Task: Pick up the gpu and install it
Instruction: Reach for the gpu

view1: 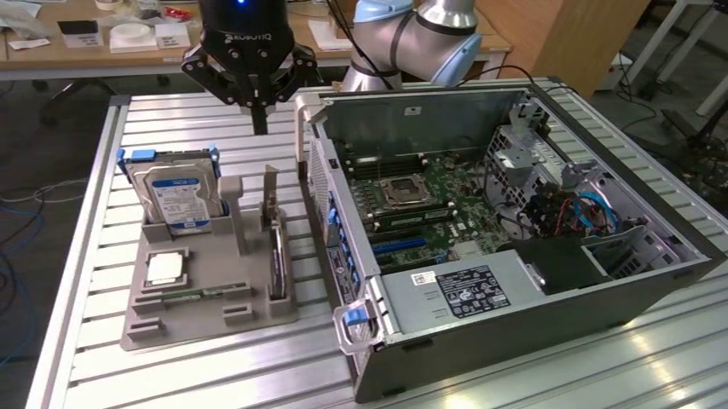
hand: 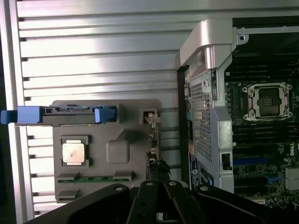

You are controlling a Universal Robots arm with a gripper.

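one glance: hangs with the gripper (view1: 259,126) pinched together on nothing, roughly over the gpu (view1: 273,228), propped on edge in a slot of the grey holder (view1: 205,319) beside the computer case (view1: 512,281), seemingly to offer its top edge for grasping.

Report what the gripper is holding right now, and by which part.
Nothing is held. The gripper hangs empty above the gpu, which stands on edge in the grey tray, untouched.

Slotted aluminium desk (view1: 228,366), glare at near edge; cluttered wooden desk (view1: 68,56) behind, wood cabinet (view1: 557,34), cables (view1: 23,213) on floor.
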